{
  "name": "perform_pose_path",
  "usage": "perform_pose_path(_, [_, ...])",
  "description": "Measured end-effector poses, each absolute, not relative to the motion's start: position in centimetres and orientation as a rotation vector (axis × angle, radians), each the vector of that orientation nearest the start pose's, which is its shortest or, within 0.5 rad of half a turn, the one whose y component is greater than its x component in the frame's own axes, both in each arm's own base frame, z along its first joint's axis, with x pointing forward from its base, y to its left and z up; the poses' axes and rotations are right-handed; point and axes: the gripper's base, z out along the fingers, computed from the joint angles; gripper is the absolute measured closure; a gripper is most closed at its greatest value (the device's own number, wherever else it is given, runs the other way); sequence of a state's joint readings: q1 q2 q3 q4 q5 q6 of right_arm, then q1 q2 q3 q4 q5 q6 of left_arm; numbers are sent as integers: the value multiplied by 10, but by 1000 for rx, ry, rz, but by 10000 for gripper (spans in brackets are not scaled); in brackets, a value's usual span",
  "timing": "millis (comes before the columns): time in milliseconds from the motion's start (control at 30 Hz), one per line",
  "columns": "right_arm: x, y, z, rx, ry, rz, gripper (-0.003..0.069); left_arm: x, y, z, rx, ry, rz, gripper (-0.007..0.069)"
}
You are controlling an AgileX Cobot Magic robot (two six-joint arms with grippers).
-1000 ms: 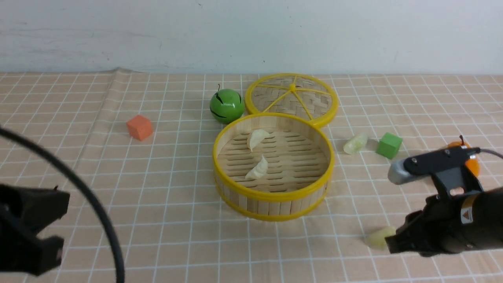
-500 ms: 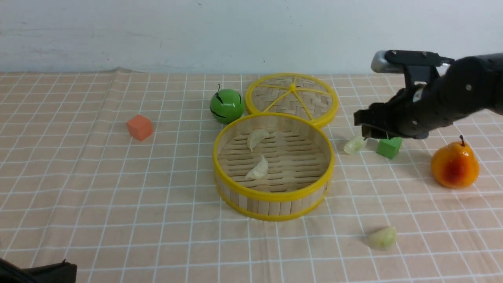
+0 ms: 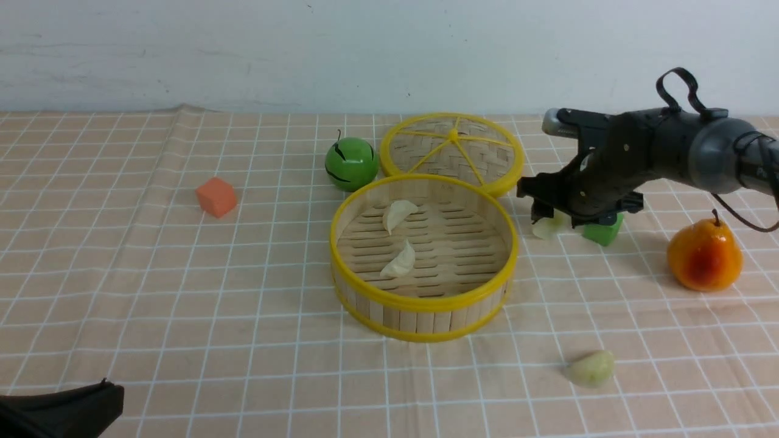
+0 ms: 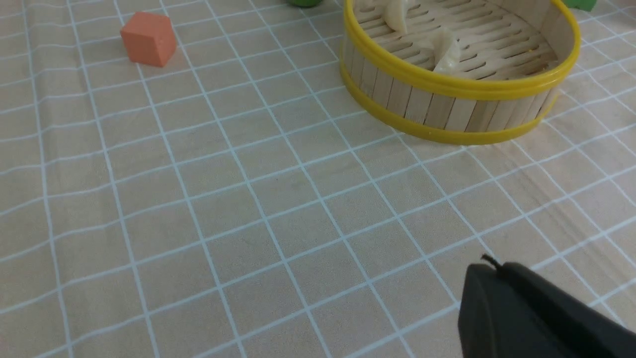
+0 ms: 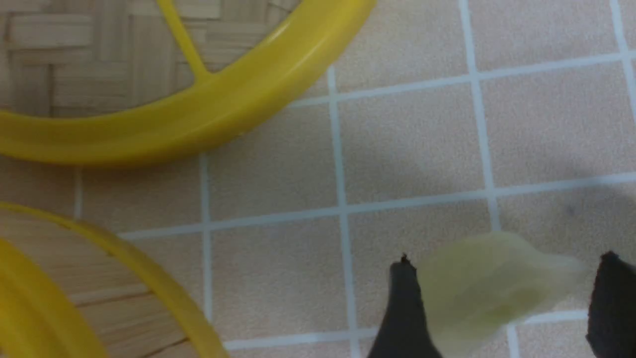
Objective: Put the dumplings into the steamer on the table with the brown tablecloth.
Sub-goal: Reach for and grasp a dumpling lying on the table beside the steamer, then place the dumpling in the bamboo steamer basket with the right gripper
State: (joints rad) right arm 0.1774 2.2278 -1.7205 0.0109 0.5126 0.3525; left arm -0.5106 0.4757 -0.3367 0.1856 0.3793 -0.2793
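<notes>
The steamer (image 3: 423,302) stands mid-table on the brown tablecloth (image 3: 243,292) and holds two creamy white dumplings (image 3: 398,214) (image 3: 400,260). A pale greenish dumpling (image 3: 546,227) lies on the cloth just right of the steamer. My right gripper (image 3: 551,216) is open and low over it. In the right wrist view the dumpling (image 5: 492,288) lies between the two fingertips of that gripper (image 5: 506,263), with one finger (image 5: 402,308) against it. A second greenish dumpling (image 3: 591,368) lies near the front right. My left gripper (image 4: 489,268) is shut and empty at the front left corner (image 3: 91,404).
The woven lid (image 3: 451,149) lies behind the steamer, and a green striped ball (image 3: 351,163) lies to the lid's left. A green cube (image 3: 604,231) sits right beside the right gripper. An orange pear (image 3: 705,255) stands further right. An orange cube (image 3: 216,197) sits at the left.
My right arm went from the front right to the far side, then down and left over the greenish dumpling beside the steamer. My left gripper sank a little at the front left corner.
</notes>
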Motion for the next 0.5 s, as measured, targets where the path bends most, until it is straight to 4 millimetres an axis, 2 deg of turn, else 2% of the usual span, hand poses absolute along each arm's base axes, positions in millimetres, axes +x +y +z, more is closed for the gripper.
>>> perform_pose_path(67, [488,87,163,235,2512,225,195,91,-44,258,363,1976,-323,638])
perform_pose_path(167, [490,90,160,232,2502,232,257,91,-43,258,369,1972,-315,638])
perform_pose_path(233, [490,91,158,216,2505,227,352,91,-43,258,371,1972,-313,638])
perform_pose_path(267, [490,91,158,206,2505,224,370,91,-43,258,372,1971,-312,638])
perform_pose_path(400, [489,91,159,104,2510,191,365,91,-43,258,372,1970,-312,638])
perform_pose_path(500, [485,90,170,-7,2530,145,365,92,-44,259,371,1962,-315,638])
